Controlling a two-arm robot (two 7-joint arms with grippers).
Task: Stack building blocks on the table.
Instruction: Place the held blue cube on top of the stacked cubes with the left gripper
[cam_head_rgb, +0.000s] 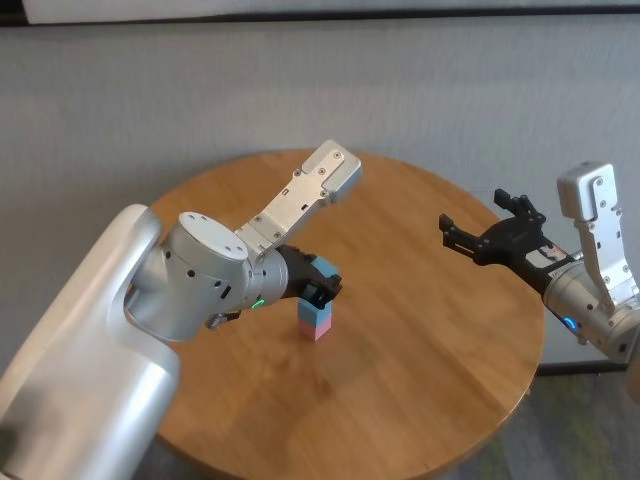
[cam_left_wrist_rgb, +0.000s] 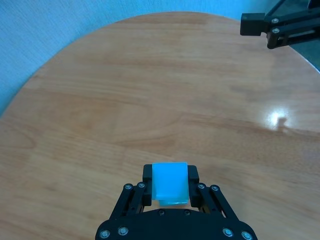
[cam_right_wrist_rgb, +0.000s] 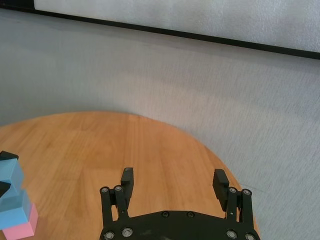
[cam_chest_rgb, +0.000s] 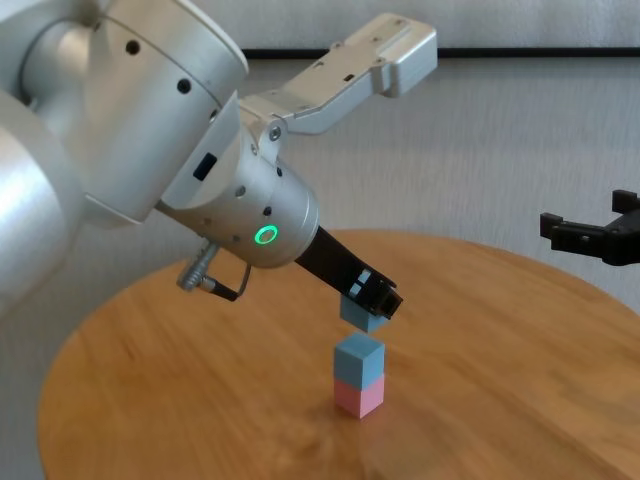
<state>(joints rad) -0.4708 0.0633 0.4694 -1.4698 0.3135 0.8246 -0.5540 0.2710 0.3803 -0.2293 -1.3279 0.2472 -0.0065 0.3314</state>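
Note:
A pale pink cube (cam_chest_rgb: 357, 397) stands on the round wood table (cam_chest_rgb: 180, 400) with a light blue cube (cam_chest_rgb: 358, 360) stacked on it. My left gripper (cam_chest_rgb: 374, 303) is shut on the second light blue cube (cam_chest_rgb: 362, 316) and holds it level, just above the stack, with a small gap. In the left wrist view the held cube (cam_left_wrist_rgb: 170, 182) sits between the fingers. In the head view the stack (cam_head_rgb: 316, 322) is under the left gripper (cam_head_rgb: 322, 285). My right gripper (cam_head_rgb: 478, 212) hovers open and empty over the table's right side.
The table (cam_head_rgb: 430, 340) stands before a grey wall. The right gripper (cam_right_wrist_rgb: 174, 181) is well away from the stack (cam_right_wrist_rgb: 15, 217). It also shows far off in the left wrist view (cam_left_wrist_rgb: 280, 25).

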